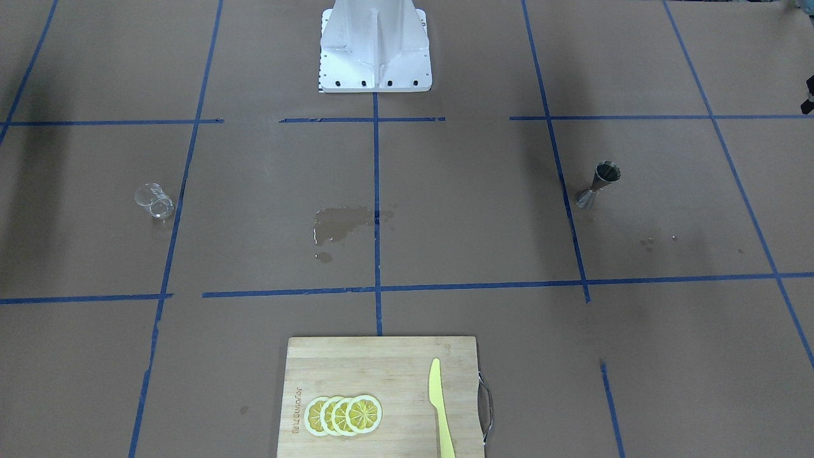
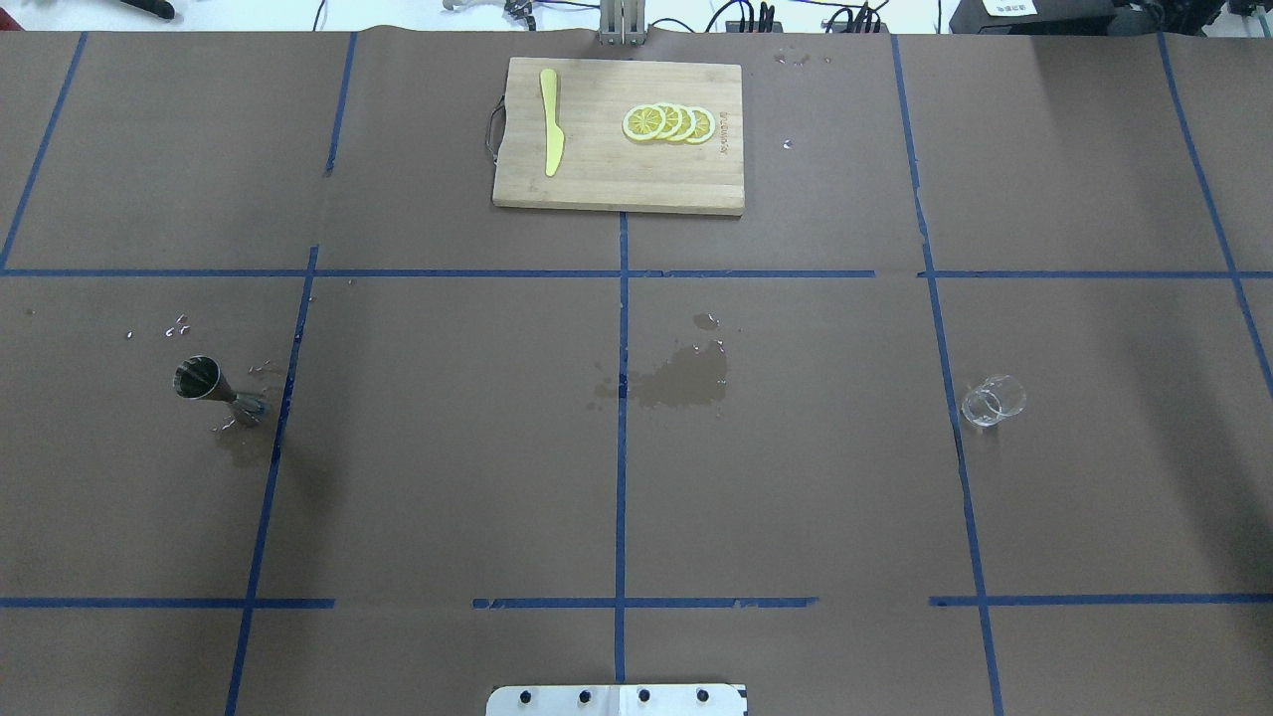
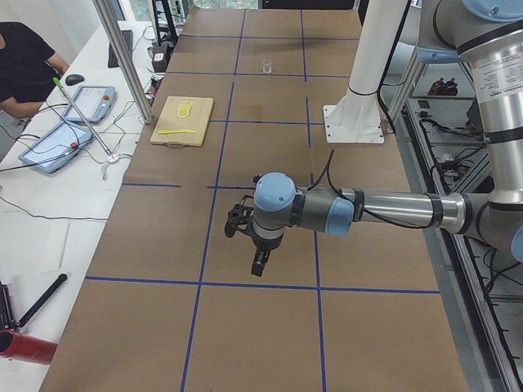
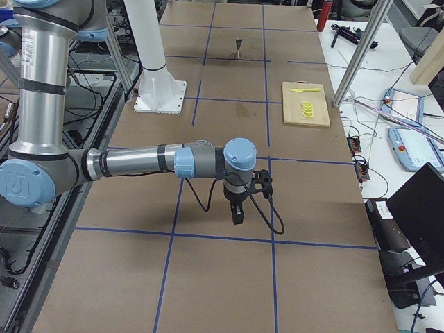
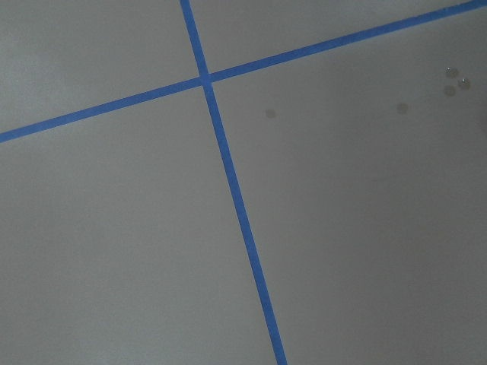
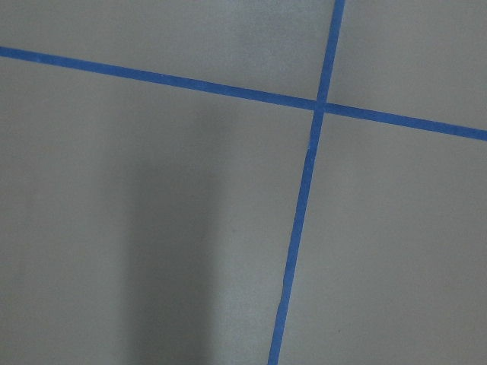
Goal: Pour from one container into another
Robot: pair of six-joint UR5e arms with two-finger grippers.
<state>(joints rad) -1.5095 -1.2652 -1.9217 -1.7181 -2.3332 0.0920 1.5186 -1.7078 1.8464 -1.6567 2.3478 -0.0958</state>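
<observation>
The clear glass cup (image 1: 154, 201) (image 2: 993, 401) stands upright on the brown table on the robot's right side, small and far in the exterior left view (image 3: 266, 66). On the robot's left side, the silver jigger (image 1: 598, 184) (image 2: 214, 390) (image 4: 238, 48) stands upright with droplets around its foot. My left gripper (image 3: 260, 265) hangs over bare table, far from both, and shows only in the exterior left view and at the front view's right edge. My right gripper (image 4: 237, 211) likewise shows only in the exterior right view. I cannot tell whether either is open or shut. Both wrist views show only table and blue tape.
A wet spill (image 1: 340, 222) (image 2: 681, 383) darkens the table's middle. A wooden cutting board (image 1: 381, 369) (image 2: 597, 169) with lemon slices (image 1: 344, 415) and a yellow knife (image 1: 439, 407) lies at the far edge. The white robot base (image 1: 375, 51) stands at the near edge. A person (image 3: 24, 65) sits beside the table.
</observation>
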